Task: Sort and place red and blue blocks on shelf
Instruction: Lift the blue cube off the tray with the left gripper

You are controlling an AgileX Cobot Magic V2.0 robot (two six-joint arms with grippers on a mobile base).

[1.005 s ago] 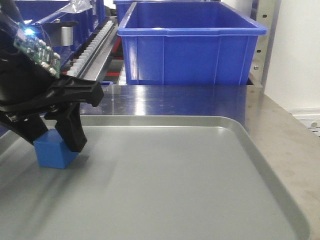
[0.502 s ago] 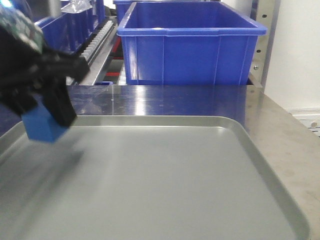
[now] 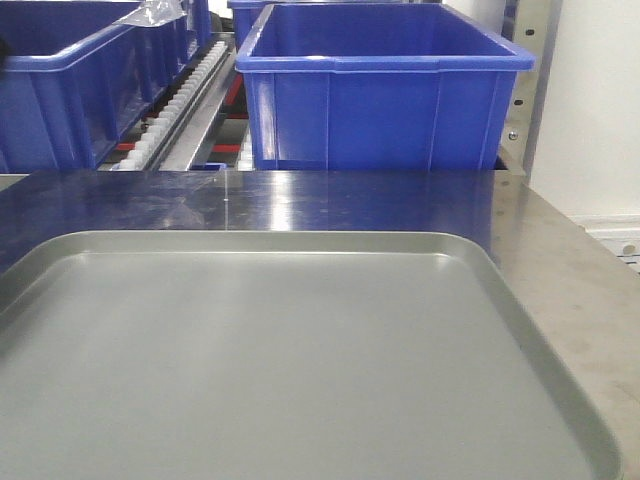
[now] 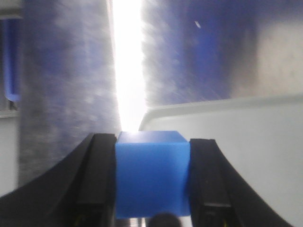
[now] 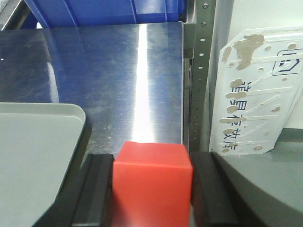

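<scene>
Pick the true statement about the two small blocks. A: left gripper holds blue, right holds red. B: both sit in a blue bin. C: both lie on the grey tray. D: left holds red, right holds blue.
A: the wrist views show the left gripper clamping the blue block and the right gripper clamping the red block.

The steel bench [image 3: 330, 200] carries a flat grey tray [image 3: 300, 370]; blue bins [image 3: 380, 100] sit on the shelf [image 3: 188, 92] behind.

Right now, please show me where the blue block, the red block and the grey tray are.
blue block [image 4: 152, 179], left wrist view, on its front face.
red block [image 5: 152, 194], right wrist view, on its front face.
grey tray [image 3: 300, 370], front-facing view, on its bare floor.
</scene>
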